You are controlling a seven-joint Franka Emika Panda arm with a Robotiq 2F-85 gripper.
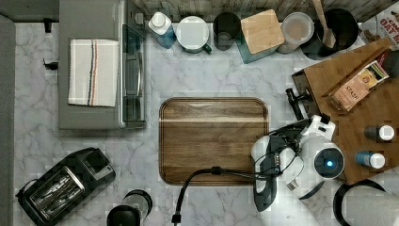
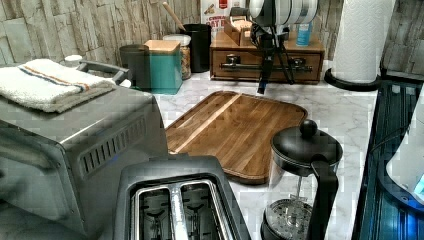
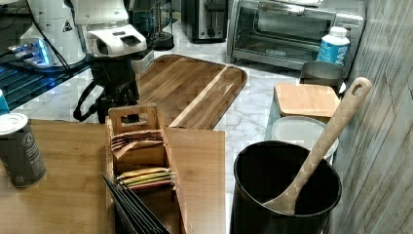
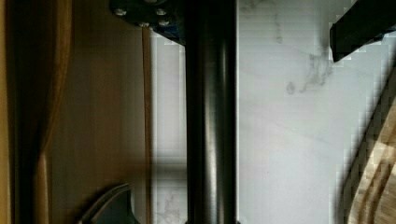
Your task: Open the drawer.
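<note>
Brown wooden drawer (image 2: 266, 65) is sitting at the counter's far end in the left view, beyond the serving board (image 2: 235, 130). Its black bar handle (image 4: 211, 121) is lying between the gripper (image 2: 265, 75) fingers; they are open, not clamping it.

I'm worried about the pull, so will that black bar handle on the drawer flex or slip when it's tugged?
The bar handle looks like rigid metal on two posts, so it likely won't flex. Its smooth round surface in the wrist view may let a grip slide along it. The drawer is shallow wood, probably light.
</note>
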